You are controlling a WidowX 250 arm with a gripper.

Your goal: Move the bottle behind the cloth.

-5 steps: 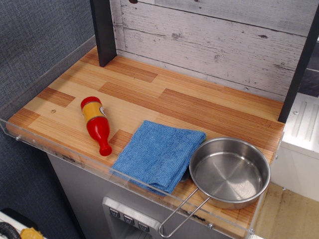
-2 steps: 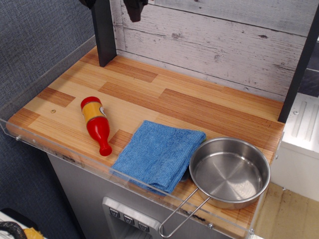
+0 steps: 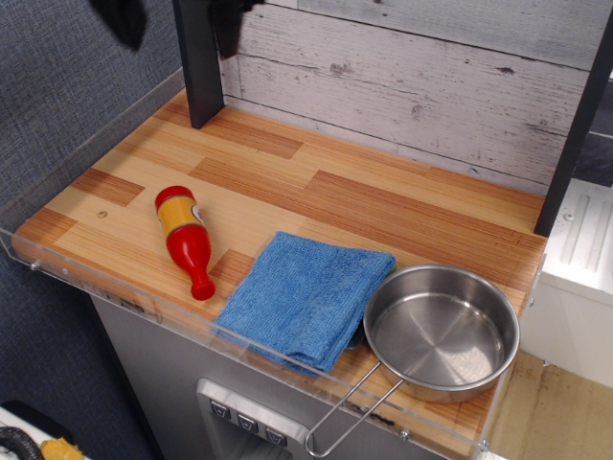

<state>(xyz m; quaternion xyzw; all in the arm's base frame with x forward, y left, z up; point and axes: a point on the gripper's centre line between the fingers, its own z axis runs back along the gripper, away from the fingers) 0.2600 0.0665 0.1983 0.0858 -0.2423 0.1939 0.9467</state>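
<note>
Since a moment ago our jaws [image 3: 172, 19] have dropped further into view at the top left, two dark tips seemingly spread apart, though blur makes us unsure. Well below them the bottle [image 3: 184, 240] lies untouched on the surface [image 3: 383, 206], left of the cloth [image 3: 306, 295]. Everything remains: descend, grasp, carry behind.

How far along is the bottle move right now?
Nothing is done yet: the bottle lies on its side left of the cloth, untouched. The gripper is open at the top edge, holding nothing. Grasping and placing behind the cloth are left.
</note>
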